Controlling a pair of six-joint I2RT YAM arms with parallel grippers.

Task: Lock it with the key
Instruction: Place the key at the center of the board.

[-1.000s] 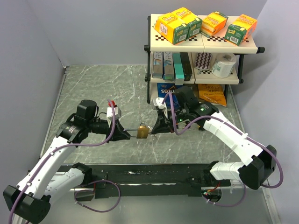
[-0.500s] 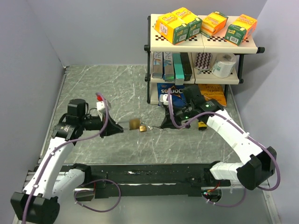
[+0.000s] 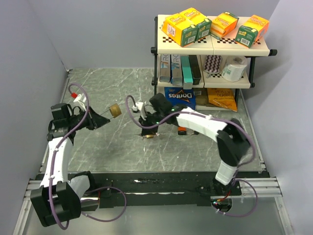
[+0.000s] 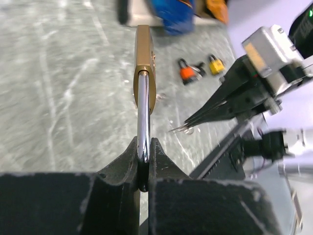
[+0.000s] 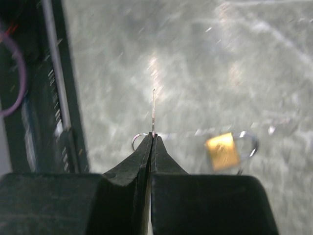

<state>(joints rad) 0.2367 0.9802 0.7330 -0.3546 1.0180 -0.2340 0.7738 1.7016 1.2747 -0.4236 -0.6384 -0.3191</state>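
My left gripper point(image 4: 143, 147) is shut on the silver shackle point(image 4: 142, 112) of a brass padlock point(image 4: 145, 63), which it holds off the table at the left point(image 3: 114, 110). My right gripper point(image 5: 153, 137) is shut on a thin key point(image 5: 153, 110) with a small ring point(image 5: 138, 141) beside the tips. In the top view the right gripper point(image 3: 141, 123) reaches left, a short way right of the held padlock. The left wrist view shows the right gripper's fingers point(image 4: 215, 105) pointing toward the padlock, apart from it.
A second small brass padlock point(image 3: 148, 135) lies on the table below the right gripper. An orange padlock point(image 4: 186, 73) and a yellow one point(image 4: 215, 64) lie further right. A shelf rack point(image 3: 211, 54) with boxes and bags stands at the back right.
The left arm has drawn back to the left and away, carrying the brass padlock with it. The right arm has swung left across the table with the key.
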